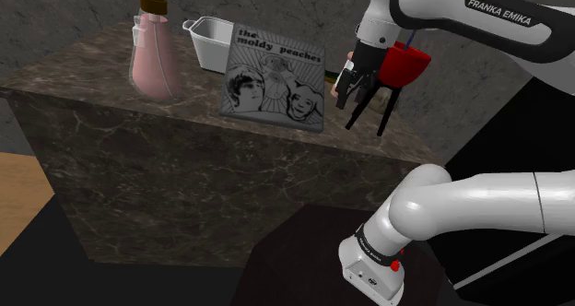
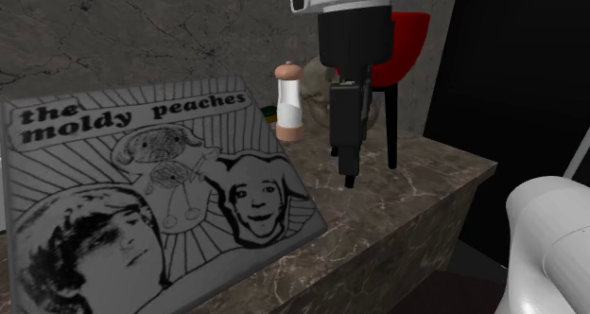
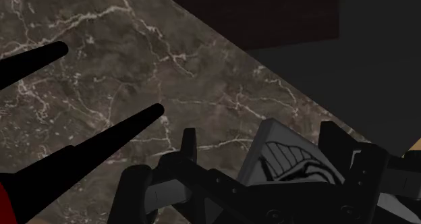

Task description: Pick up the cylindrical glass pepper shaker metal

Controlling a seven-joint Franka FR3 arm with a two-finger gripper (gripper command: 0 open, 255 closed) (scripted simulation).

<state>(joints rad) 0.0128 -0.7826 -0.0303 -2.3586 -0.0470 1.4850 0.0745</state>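
A dark marble counter ran below a grey wall. In the second exterior view a record sleeve sat at left. Past its far corner the pepper shaker stood upright and untouched. Just right, the gripper hung with fingers apart, probably pre-approach. It half hid a red object.

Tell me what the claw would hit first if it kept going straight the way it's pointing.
Probably the dark veined marble countertop right beneath the black claw, beside the grey album cover's corner.
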